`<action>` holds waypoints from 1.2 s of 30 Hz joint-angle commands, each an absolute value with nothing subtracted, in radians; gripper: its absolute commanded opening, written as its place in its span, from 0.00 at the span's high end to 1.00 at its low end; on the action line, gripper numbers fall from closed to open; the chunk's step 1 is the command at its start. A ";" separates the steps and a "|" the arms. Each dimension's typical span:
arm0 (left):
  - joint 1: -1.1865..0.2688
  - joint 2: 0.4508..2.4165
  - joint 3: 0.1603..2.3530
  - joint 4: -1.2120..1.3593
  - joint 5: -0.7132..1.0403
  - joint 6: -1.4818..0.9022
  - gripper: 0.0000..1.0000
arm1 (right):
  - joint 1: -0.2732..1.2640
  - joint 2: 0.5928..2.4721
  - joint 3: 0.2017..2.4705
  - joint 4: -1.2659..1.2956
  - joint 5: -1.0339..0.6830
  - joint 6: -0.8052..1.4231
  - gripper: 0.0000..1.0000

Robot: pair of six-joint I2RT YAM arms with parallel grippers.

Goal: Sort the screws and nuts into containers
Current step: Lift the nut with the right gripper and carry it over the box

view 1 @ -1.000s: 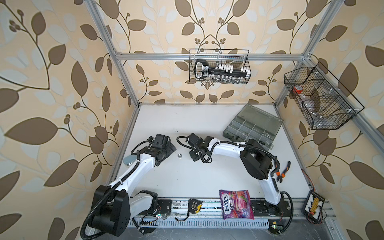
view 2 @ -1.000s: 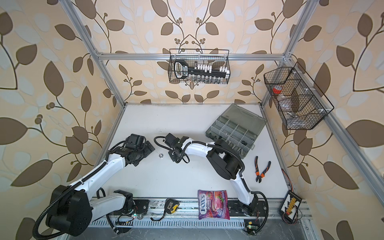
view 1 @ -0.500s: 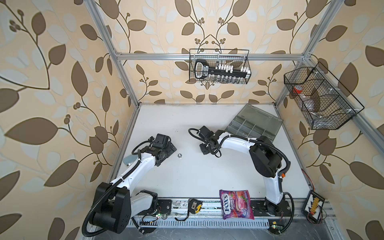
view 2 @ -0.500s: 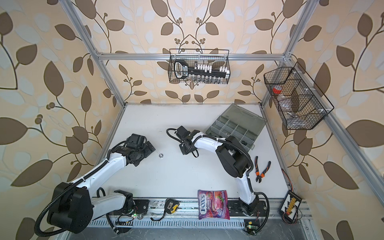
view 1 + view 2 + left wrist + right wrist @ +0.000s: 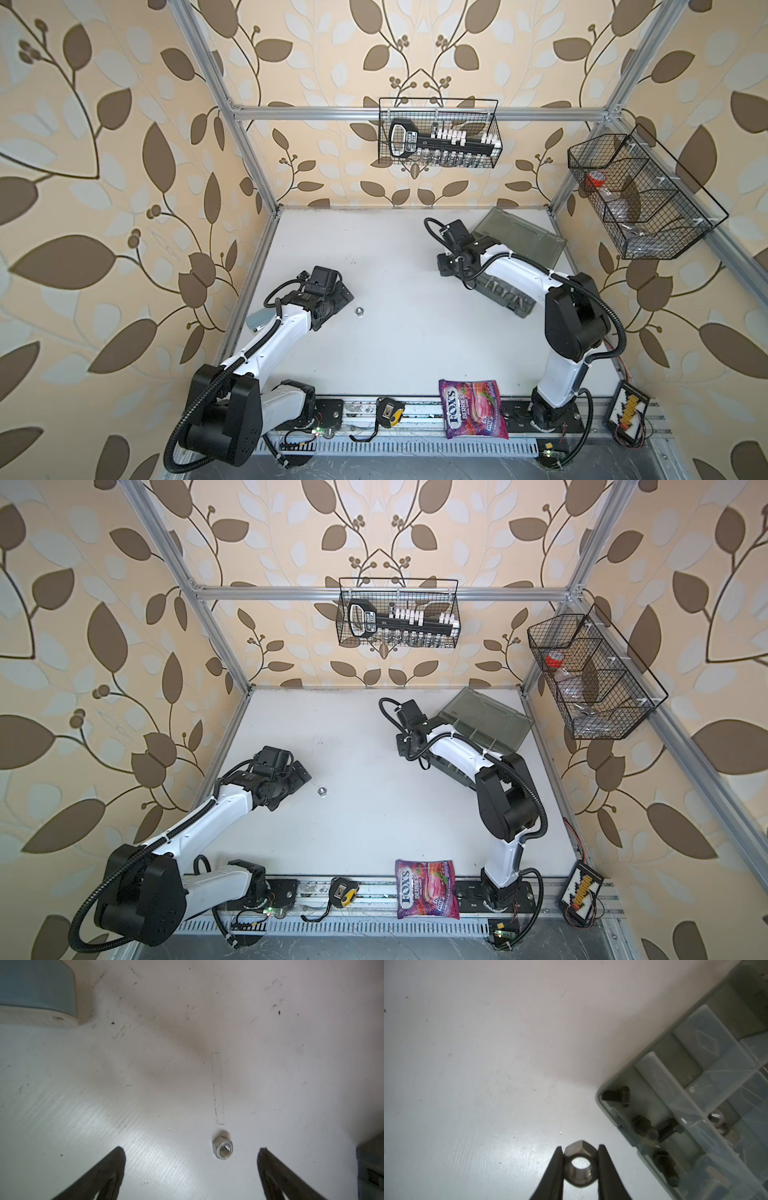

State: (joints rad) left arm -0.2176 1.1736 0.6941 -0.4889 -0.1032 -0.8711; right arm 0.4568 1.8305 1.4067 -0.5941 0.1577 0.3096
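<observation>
Plainly, one silver nut (image 5: 580, 1167) is off the desk (image 5: 488, 1064), pinched by two opposite flats in the narrowed right pincer (image 5: 580, 1147). Its bore faces the wrist camera, and being squat it has no long axis to speak of. In a top view the box (image 5: 519, 311) lies just beside that pincer, at about 4 o'clock. Its near corner compartment holds black screws (image 5: 616, 1097), so the drop probably calls for a carry farther in, to a nut compartment. A second nut (image 5: 321, 790) appears to rest flat on the desk, bore up, at 4 o'clock from the left pincer (image 5: 301, 777). That pincer is the nearer one, spread wide and empty, with its tips either side of the nut.
</observation>
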 commanded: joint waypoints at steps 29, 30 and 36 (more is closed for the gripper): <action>-0.226 1.175 0.723 -0.486 -0.097 -0.862 0.01 | 0.129 1.876 1.427 -0.561 0.117 0.239 0.94; -0.226 1.174 0.723 -0.486 -0.098 -0.863 0.01 | 0.130 1.886 1.433 -0.563 0.118 0.239 0.94; -0.226 1.172 0.722 -0.488 -0.098 -0.862 0.01 | 0.128 1.930 1.467 -0.568 0.121 0.232 0.91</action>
State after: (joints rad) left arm -0.2176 1.1736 0.6941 -0.4892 -0.0937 -0.8703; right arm 0.1307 1.9026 1.4281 -0.5564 0.1280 0.2455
